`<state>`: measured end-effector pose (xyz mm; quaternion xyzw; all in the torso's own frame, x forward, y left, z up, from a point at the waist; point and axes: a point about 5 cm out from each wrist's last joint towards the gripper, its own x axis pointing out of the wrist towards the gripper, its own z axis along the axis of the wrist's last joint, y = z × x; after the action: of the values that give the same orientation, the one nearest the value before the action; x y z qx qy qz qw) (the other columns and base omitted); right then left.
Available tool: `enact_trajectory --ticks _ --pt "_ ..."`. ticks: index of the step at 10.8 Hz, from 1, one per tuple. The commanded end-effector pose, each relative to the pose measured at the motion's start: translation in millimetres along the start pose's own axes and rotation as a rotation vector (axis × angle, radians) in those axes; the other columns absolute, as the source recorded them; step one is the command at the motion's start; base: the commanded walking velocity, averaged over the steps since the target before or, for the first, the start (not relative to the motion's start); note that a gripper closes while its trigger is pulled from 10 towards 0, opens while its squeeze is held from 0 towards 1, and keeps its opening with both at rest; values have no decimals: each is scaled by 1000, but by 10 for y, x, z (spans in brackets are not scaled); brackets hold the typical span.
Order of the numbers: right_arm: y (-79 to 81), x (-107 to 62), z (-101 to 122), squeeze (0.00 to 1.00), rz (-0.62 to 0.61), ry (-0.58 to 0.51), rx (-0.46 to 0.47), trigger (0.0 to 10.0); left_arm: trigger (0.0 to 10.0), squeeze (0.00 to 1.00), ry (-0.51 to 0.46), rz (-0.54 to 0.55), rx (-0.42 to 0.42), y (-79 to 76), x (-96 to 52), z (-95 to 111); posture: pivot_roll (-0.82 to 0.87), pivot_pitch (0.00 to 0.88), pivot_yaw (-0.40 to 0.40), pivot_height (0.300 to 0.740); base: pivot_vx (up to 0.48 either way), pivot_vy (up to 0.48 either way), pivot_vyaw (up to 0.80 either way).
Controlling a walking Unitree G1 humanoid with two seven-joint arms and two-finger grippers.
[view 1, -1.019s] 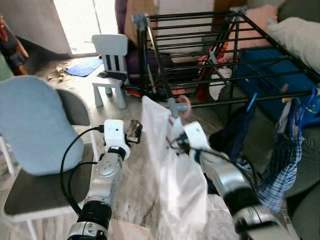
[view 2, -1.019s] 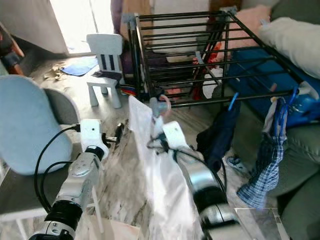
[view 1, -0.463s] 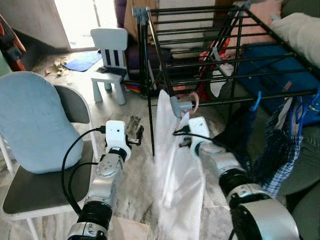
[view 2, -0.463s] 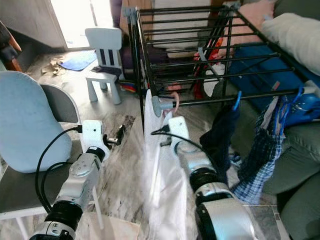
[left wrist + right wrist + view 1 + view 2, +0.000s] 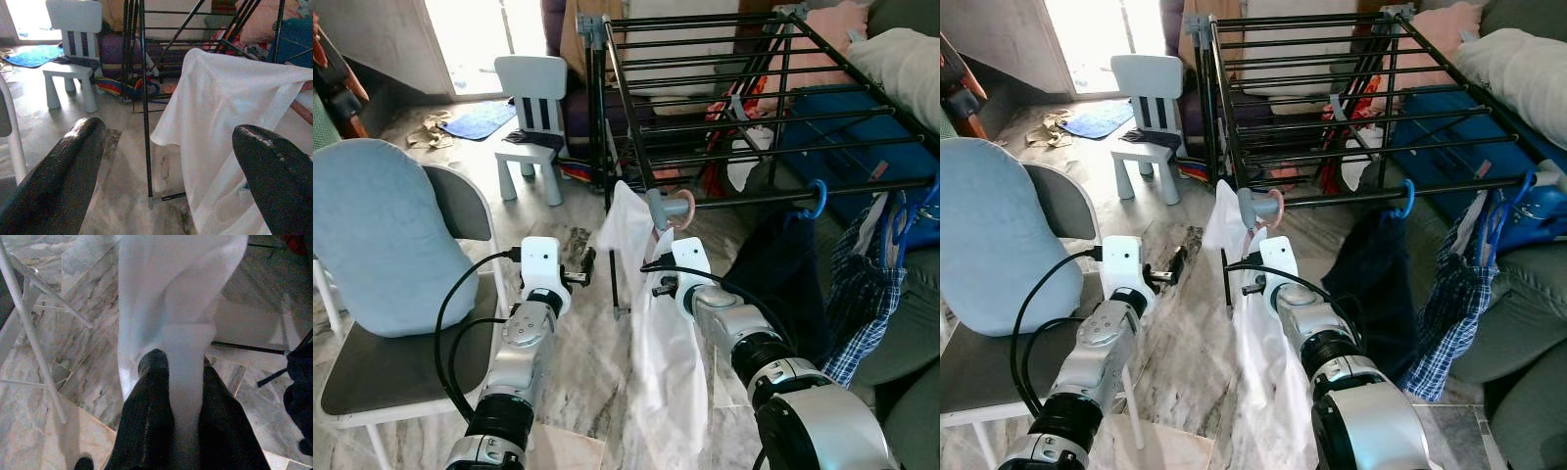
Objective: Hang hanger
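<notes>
The right gripper (image 5: 178, 377) has its two black fingers (image 5: 149, 401) pinched on a fold of a thin white garment (image 5: 661, 333), the cloth squeezed between them and hanging down over the marble floor (image 5: 83, 357). In the head views that gripper sits just below the near front rail of a black metal drying rack (image 5: 724, 108), and the garment drapes from a pink plastic hanger (image 5: 668, 209) whose pink hook curls at that rail; whether the hook actually rests on the bar cannot be made out. The garment's shoulder spreads towards the robot's left and the rest falls in a long strip in front of the right arm. The left gripper (image 5: 171, 161) is held out beside it, near but apart from the cloth, its fingers (image 5: 63, 166) spread wide with nothing between them. Further along the same rail, to the robot's right, a blue hanger (image 5: 816, 196) carries a dark garment (image 5: 773, 284), and a blue checked shirt (image 5: 867, 294) hangs beyond that. To the robot's left stands a grey chair with a pale blue cushion (image 5: 382, 235), and a small white child's chair (image 5: 530, 127) stands farther back.
</notes>
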<state>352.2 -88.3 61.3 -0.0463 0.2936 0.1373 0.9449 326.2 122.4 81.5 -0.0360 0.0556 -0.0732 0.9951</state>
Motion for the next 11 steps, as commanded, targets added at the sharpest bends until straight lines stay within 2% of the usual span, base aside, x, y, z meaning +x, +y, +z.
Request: enact_trajectory --ticks 1,5,7,8,9,10,11 --pt "0 2 37 1000 2 -11 15 10000 10000 0 0 -9 -3 -8 14 30 -177 0 6 740 0 0 0" --pt "-246 -35 -55 1000 -86 -27 10 10000 10000 0 15 -23 -13 -56 11 4 -188 0 5 740 0 0 0" --pt "-283 -70 89 1000 -87 -138 -30 10000 10000 0 6 -33 -23 -90 4 34 -188 0 4 740 0 0 0" --pt "-286 -81 111 1000 -87 -157 -39 10000 10000 0 1 -29 -15 -96 0 45 -188 0 3 740 0 0 0" --pt "-347 -163 127 1000 -95 -216 -52 10000 10000 0 -2 -32 25 -141 -46 52 -184 0 -1 740 0 0 0" --pt "-364 -190 123 1000 -98 -228 -53 10000 10000 0 -2 -37 31 -151 -61 49 -184 0 -1 740 0 0 0" --pt "-394 -284 98 1000 -102 -257 -55 10000 10000 0 -1 -45 34 -157 -103 37 -188 0 2 740 0 0 0"
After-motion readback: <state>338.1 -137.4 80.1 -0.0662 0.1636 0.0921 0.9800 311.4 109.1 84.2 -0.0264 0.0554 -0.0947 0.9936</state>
